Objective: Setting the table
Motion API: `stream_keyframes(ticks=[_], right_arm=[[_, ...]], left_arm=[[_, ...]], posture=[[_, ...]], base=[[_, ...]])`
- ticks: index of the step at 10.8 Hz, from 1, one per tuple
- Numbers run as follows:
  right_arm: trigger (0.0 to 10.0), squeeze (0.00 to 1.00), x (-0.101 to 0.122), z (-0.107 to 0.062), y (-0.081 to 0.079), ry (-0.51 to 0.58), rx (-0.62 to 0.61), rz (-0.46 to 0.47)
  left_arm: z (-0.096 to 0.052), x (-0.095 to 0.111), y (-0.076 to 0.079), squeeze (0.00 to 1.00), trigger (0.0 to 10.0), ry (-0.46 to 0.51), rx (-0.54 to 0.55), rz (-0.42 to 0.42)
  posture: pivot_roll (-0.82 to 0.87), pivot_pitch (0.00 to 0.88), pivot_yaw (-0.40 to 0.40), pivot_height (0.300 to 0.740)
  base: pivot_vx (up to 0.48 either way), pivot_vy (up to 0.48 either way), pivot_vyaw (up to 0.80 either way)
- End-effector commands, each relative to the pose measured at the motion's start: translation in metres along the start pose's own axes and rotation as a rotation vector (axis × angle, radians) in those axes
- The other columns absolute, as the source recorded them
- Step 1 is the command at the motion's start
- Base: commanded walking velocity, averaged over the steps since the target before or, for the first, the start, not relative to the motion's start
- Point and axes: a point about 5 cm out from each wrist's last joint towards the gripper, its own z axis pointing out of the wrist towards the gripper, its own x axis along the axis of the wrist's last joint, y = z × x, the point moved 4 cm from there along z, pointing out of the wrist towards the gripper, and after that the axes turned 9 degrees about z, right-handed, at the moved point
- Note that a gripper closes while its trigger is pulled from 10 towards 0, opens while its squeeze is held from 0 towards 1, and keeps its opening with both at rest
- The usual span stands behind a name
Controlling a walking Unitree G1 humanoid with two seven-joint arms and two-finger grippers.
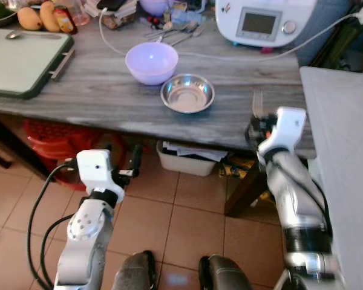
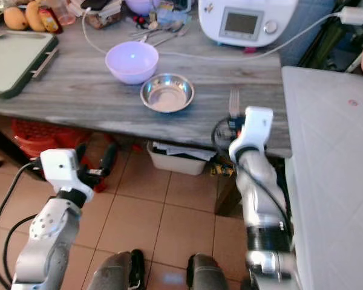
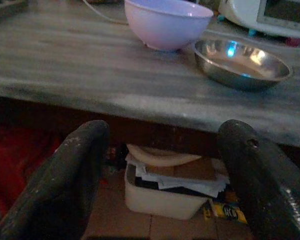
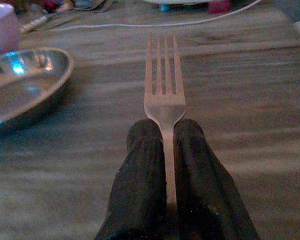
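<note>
Right wrist view is showing me one silver metal fork (image 4: 164, 85), pinched by its handle in my right tool (image 4: 165, 131) over the grey wooden tabletop (image 1: 109, 90). I'm counting three bowls: two lilac plastic bowls (image 1: 151, 61), one shallow steel bowl (image 1: 187, 93). My left tool (image 3: 165, 150) is hanging spread wide in front of the tabletop's edge.

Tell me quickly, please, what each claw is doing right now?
Left claw: open, empty, in front of the table edge.
Right claw: closed on the fork, over the table.
</note>
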Motion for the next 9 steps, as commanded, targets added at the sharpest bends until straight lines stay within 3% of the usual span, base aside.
stream_keyframes(ticks=[1,5,6,9], right_arm=[[0.0,0.0,0.002,0.003,-0.003,0.008,0.01,0.03],[0.0,0.0,0.009,0.024,-0.032,0.016,0.024,0.122],[0.0,0.0,0.014,0.032,-0.041,0.04,-0.005,0.166],[0.0,0.0,0.017,0.041,-0.046,0.028,-0.036,0.213]], left_arm=[[-0.004,0.0,-0.002,0.0,10.0,-0.012,0.001,0.012],[-0.019,0.0,-0.004,0.0,10.0,-0.05,-0.014,0.028],[-0.029,0.0,-0.004,0.0,10.0,-0.076,-0.021,0.036],[-0.034,0.004,-0.007,0.0,10.0,-0.095,-0.031,0.048]], posture=[[0.02,0.204,0.024,0.74],[0.06,0.282,0.05,0.74],[0.08,0.314,0.064,0.74],[0.1,0.342,0.076,0.74]], base=[[0.0,0.0,0.0],[0.0,0.0,0.0],[0.0,0.0,0.0],[0.0,0.0,0.0]])
